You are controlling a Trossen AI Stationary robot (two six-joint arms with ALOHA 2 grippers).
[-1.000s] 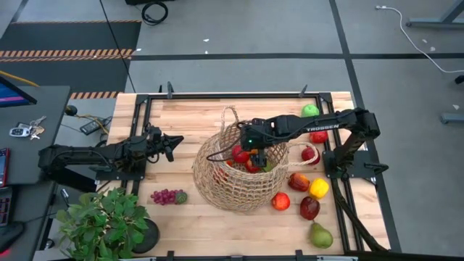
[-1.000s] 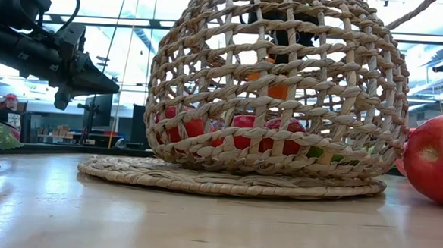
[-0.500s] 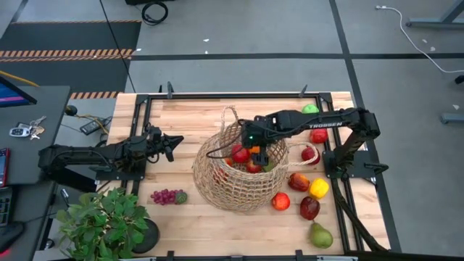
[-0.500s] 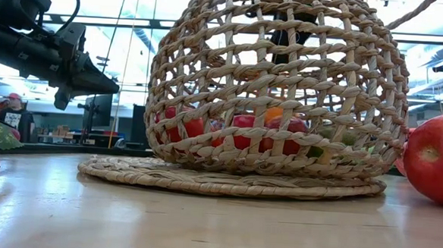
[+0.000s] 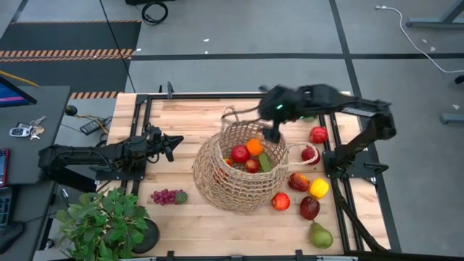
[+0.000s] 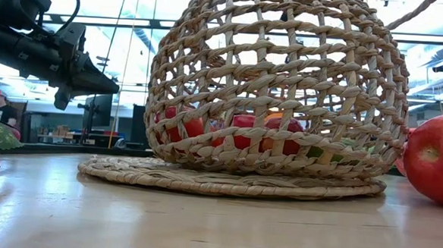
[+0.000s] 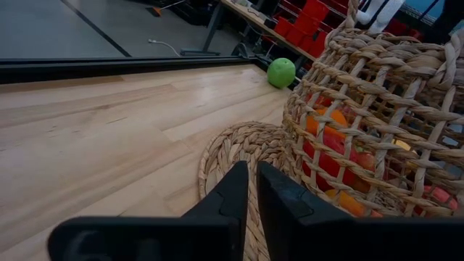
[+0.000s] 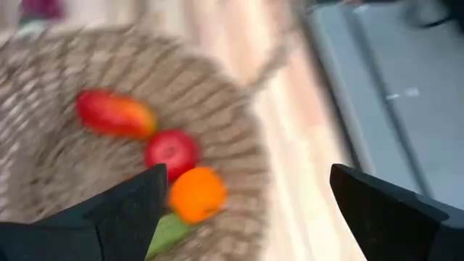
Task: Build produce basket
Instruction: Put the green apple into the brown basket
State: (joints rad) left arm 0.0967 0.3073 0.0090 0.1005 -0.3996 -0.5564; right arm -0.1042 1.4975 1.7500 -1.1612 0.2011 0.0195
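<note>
The basket [image 5: 241, 171] sits at the middle of the table [image 5: 188, 119], on a woven mat [image 6: 226, 181]. Inside it lie a red apple [image 5: 240, 153], an orange [image 5: 254, 146], a green piece [image 5: 265, 162] and more red fruit (partly hidden by the weave).

The right gripper [image 5: 273, 133] hovers over the basket's far right rim, its fingers [image 8: 116, 217] spread wide apart and holding nothing; its wrist camera looks down on the orange [image 8: 196, 194] and apple [image 8: 171, 152].

The left gripper [image 5: 172, 143] waits left of the basket, just apart from it, fingers [image 7: 232, 192] together and empty, pointing at the mat's edge.

Right of the basket lie loose produce: a green apple [image 7: 281, 72] at the far side, a red apple [image 5: 318, 134], a whole red one [image 5: 310, 154] crossed by the basket's handle, a yellow pepper [image 5: 318, 188], two red-orange fruits [image 5: 281, 201], a dark red one [image 5: 309, 208] and a pear [image 5: 320, 235] nearest. Grapes [image 5: 167, 196] lie near left, beside a potted plant [image 5: 101, 225].
</note>
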